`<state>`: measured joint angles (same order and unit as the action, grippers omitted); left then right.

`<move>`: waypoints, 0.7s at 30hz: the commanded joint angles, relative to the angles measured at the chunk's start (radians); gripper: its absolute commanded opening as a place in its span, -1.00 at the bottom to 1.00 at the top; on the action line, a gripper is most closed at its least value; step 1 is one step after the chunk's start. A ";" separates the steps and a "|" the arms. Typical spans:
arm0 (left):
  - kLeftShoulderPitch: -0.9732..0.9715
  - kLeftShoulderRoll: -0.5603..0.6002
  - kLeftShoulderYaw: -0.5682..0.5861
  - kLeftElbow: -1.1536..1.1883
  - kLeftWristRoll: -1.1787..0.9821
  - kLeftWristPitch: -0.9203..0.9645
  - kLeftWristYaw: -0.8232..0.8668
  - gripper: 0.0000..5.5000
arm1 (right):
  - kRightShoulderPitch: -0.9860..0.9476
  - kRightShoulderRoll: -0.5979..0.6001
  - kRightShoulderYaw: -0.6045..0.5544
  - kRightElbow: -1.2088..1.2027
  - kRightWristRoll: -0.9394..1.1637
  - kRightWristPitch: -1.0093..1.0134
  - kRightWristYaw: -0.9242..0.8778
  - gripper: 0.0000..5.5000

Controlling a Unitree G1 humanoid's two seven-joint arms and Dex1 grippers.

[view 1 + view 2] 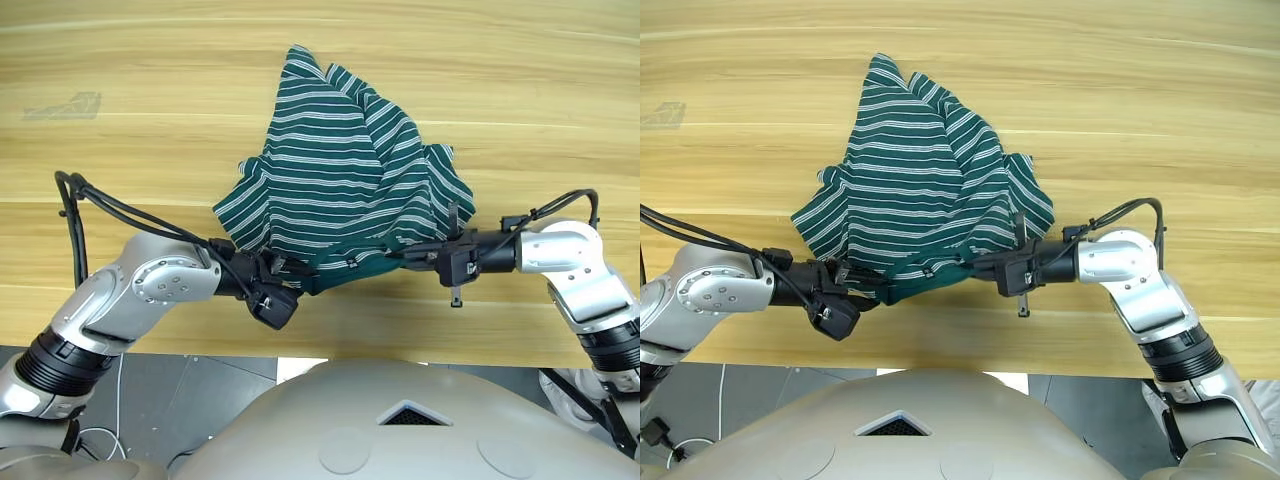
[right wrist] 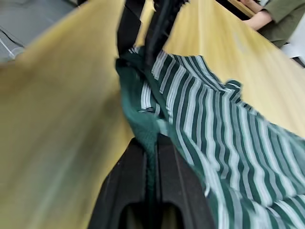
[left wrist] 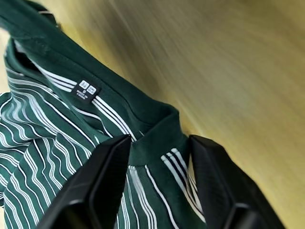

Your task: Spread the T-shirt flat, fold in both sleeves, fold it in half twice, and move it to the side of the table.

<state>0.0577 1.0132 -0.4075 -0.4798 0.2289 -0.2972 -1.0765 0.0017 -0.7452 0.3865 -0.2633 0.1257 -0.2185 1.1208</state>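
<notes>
Near the front edge of the table (image 1: 150,60), both arms are reaching inward and meeting at the near border of the T-shirt (image 1: 340,170), which is lying bunched and rumpled in the middle of the wood with that border lifted. From where I'm standing, the left gripper (image 1: 288,272) is clamping the dark green band at one end, with cloth sitting between its two fingers (image 3: 107,167). The right gripper (image 1: 418,254) is pinching the same band at the other end, jaws pressed tight on a thin fold. The band is running taut between them while the rest of the shirt is sagging away in a heap toward the far side. What I'm worrying about is the spread. The fabric is looking doubled over itself, so drawing the grippers apart is likely to be stretching only that band and leaving the folds beneath trapped. The right hold is looking slim, so a sharp tug is risking the cloth slipping out on that side and the shirt swinging lopsided. Working this close to the edge is also risking part of the shirt sliding off the table.
</notes>
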 commanded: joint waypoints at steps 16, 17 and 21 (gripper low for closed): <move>0.068 -0.008 0.099 -0.188 -0.530 0.350 -0.113 0.95 | 0.083 -0.078 -0.076 -0.037 0.261 0.252 0.175 -0.29; 0.056 -0.017 0.113 -0.192 -0.565 0.372 -0.111 0.95 | 0.085 -0.077 -0.080 -0.034 0.256 0.247 0.174 -0.29; -0.136 -0.180 0.183 0.018 -0.435 0.311 0.095 0.95 | -0.009 0.006 -0.143 0.115 0.153 0.154 0.031 -0.29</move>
<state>0.0431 0.9174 -0.2661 -0.6035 -0.3355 0.0637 -1.1115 0.0628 -0.7863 0.2945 -0.2412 0.3482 -0.0039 1.2371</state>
